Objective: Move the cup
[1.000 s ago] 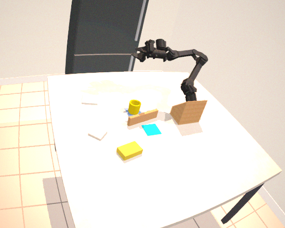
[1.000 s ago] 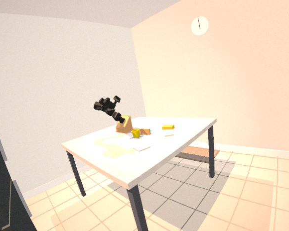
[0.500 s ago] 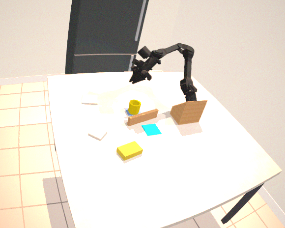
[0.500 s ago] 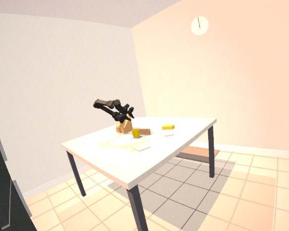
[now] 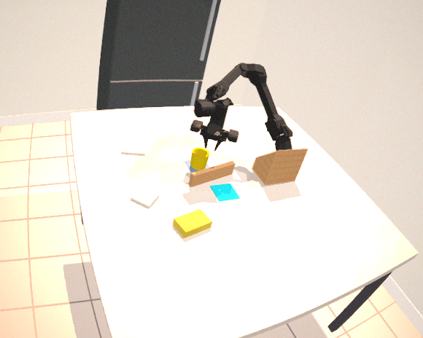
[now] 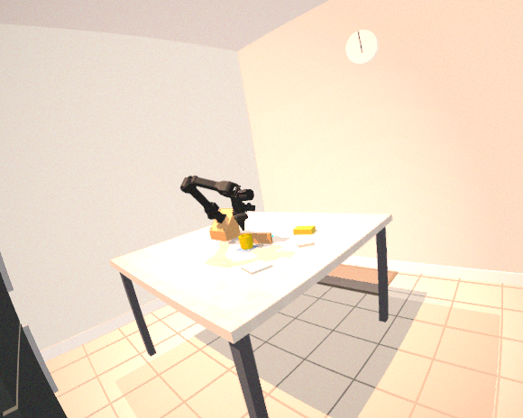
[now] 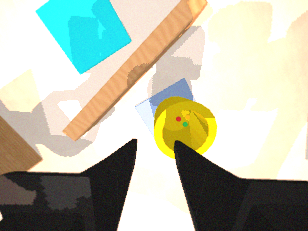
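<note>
The yellow cup (image 5: 198,160) (image 6: 245,242) (image 7: 161,135) stands upright on the blue pad (image 5: 189,164) (image 7: 172,92). A few small marbles (image 7: 184,120), among them a red and a green one, lie inside it. The cyan pad (image 5: 224,192) (image 7: 102,44) lies bare on the other side of a wooden bar. My gripper (image 5: 211,148) (image 6: 243,229) (image 7: 155,144) is partly open with nothing between its fingers. It points down above the table, higher than the cup and a little to its side; in the wrist view the right fingertip overlaps the cup's near rim.
The upright wooden bar (image 5: 213,174) (image 6: 263,238) (image 7: 125,74) stands between the two pads. A wooden block (image 5: 285,167) (image 6: 224,227) is by the arm's base. A yellow block (image 5: 192,223) (image 6: 304,230) and two flat white pieces (image 5: 145,199) (image 6: 257,268) also lie on the table.
</note>
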`<state>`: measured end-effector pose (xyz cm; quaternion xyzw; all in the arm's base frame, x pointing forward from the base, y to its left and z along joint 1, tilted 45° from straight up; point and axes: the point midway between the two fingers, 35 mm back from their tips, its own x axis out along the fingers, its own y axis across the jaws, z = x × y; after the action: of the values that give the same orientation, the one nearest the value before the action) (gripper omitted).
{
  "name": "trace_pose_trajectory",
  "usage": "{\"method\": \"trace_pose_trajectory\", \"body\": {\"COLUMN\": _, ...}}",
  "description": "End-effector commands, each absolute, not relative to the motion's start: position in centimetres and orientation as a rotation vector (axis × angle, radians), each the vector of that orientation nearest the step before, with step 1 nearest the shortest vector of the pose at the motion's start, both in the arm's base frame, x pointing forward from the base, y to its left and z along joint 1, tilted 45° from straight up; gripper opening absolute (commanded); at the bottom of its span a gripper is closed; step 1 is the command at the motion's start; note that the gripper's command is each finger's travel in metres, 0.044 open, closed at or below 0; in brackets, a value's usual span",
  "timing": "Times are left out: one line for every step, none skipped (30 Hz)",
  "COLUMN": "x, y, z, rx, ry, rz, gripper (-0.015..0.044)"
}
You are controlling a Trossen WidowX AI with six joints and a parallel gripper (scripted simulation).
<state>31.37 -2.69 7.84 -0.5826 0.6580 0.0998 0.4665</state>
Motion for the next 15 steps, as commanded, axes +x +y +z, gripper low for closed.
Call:
{"method": "trace_pose_trajectory", "body": {"x": 31.63, "y": -2.77, "z": 7.87, "rx": -1.492, "ry": 1.657, "rz": 0.274, "gripper": 0.0167}}
{"method": "trace_pose_trajectory", "body": {"x": 31.72, "y": -2.74, "z": 7.86, "rx": -1.492, "ry": 1.657, "rz": 0.274, "gripper": 0.0167}}
{"method": "trace_pose_trajectory", "body": {"x": 31.72, "y": -2.74, "z": 7.86, "rx": -1.492, "ry": 1.657, "rz": 0.274, "gripper": 0.0167}}
{"method": "trace_pose_trajectory", "body": {"x": 31.72, "y": -2.74, "z": 7.86, "rx": -1.492, "ry": 1.657, "rz": 0.274, "gripper": 0.0167}}
{"method": "trace_pose_trajectory", "body": {"x": 31.72, "y": -2.74, "z": 7.86, "rx": -1.492, "ry": 1.657, "rz": 0.274, "gripper": 0.0167}}
{"method": "trace_pose_trajectory", "body": {"x": 31.72, "y": -2.74, "z": 7.86, "rx": -1.492, "ry": 1.657, "rz": 0.274, "gripper": 0.0167}}
{"method": "trace_pose_trajectory", "body": {"x": 31.72, "y": -2.76, "z": 7.84, "rx": -1.492, "ry": 1.656, "rz": 0.274, "gripper": 0.0167}}
{"method": "trace_pose_trajectory", "body": {"x": 31.73, "y": -2.79, "z": 7.80, "rx": -1.492, "ry": 1.656, "rz": 0.274, "gripper": 0.0167}}
{"method": "trace_pose_trajectory", "body": {"x": 31.75, "y": -2.84, "z": 7.74, "rx": -1.492, "ry": 1.656, "rz": 0.274, "gripper": 0.0167}}
{"method": "trace_pose_trajectory", "body": {"x": 31.77, "y": -2.91, "z": 7.66, "rx": -1.492, "ry": 1.656, "rz": 0.274, "gripper": 0.0167}}
{"method": "trace_pose_trajectory", "body": {"x": 31.79, "y": -3.00, "z": 7.57, "rx": -1.492, "ry": 1.656, "rz": 0.274, "gripper": 0.0167}}
{"method": "trace_pose_trajectory", "body": {"x": 31.82, "y": -3.10, "z": 7.45, "rx": -1.492, "ry": 1.656, "rz": 0.274, "gripper": 0.0167}}
{"method": "trace_pose_trajectory", "body": {"x": 31.85, "y": -3.21, "z": 7.34, "rx": -1.492, "ry": 1.656, "rz": 0.275, "gripper": 0.0167}}
{"method": "trace_pose_trajectory", "body": {"x": 31.88, "y": -3.32, "z": 7.22, "rx": -1.492, "ry": 1.656, "rz": 0.275, "gripper": 0.0167}}
{"method": "trace_pose_trajectory", "body": {"x": 31.90, "y": -3.43, "z": 7.10, "rx": -1.492, "ry": 1.656, "rz": 0.275, "gripper": 0.0167}}
